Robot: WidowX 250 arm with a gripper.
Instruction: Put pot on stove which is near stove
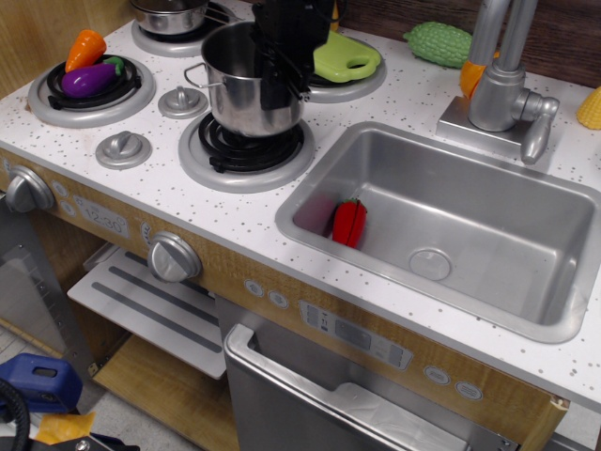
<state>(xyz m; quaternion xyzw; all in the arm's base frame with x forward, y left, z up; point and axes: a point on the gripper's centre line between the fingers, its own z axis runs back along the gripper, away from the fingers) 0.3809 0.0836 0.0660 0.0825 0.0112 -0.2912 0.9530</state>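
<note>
The shiny steel pot (237, 89) stands upright on the front right stove burner (242, 153), whose black coil shows under its base. I cannot tell whether the base rests fully on the coil. My black gripper (282, 75) comes down from above and is shut on the pot's right rim, one finger inside and one outside. One wire loop handle shows on the pot's left side; the other is hidden behind the gripper.
A purple eggplant (89, 80) and an orange carrot (84, 45) lie on the left burner. A shallower steel pan (169, 14) sits at the back left, a green board (346, 58) on the back right burner. Knob caps (123, 147) are nearby. The sink (488, 282) holds a red pepper (349, 222); the faucet (496, 85) stands behind it.
</note>
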